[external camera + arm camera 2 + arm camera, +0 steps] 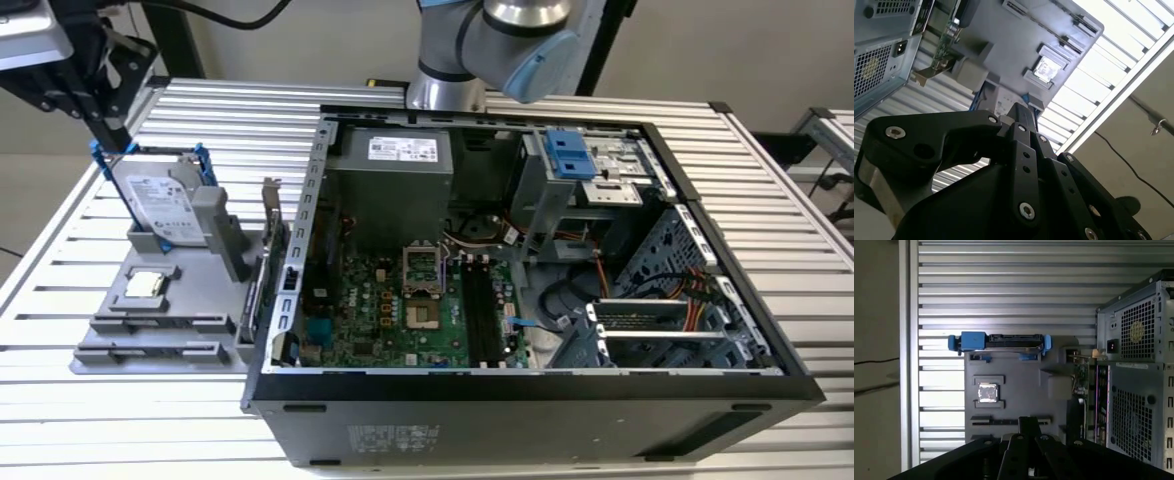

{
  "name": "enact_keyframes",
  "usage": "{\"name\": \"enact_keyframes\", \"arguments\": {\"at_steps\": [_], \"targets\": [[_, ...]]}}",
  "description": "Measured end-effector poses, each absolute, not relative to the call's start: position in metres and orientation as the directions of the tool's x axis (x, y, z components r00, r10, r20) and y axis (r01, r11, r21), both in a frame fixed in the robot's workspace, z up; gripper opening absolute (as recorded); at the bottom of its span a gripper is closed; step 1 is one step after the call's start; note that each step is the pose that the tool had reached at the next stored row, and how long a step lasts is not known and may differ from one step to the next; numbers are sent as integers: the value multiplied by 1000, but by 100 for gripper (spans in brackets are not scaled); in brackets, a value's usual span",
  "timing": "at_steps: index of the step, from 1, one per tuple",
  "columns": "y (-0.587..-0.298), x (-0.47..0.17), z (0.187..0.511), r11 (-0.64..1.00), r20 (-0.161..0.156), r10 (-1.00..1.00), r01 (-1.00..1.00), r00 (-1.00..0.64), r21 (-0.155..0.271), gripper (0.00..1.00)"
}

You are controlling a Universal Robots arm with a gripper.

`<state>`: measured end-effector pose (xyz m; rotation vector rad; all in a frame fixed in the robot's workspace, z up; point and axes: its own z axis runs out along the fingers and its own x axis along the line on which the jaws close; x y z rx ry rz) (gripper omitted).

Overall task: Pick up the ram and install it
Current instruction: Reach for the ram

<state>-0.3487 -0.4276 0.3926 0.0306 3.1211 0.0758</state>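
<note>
End effector [1029,421] pressed together, empty, above gray parts tray [1024,382], beside open computer case [534,400]

Slatted aluminium table [120,420] carries an open black computer case [534,410]. Inside: green motherboard [387,310], grey metal power supply box [394,185] at far end. Beside the case, at the exterior view's left: grey plastic fixture tray [187,310] holding an upright silver hard drive in blue bracket [160,205] and a square silver processor chip [144,286].

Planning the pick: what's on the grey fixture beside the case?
The grey fixture holds an upright hard drive in a blue bracket, a flat square chip and a card on edge. In the first wrist view the gripper covers part of its slots.
</note>
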Motion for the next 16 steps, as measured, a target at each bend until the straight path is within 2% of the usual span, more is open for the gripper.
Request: {"name": "enact_keyframes", "arguments": {"at_steps": [16], "targets": [[-439,-351,393,999,-19,20,19,-1000,49,0]]}}
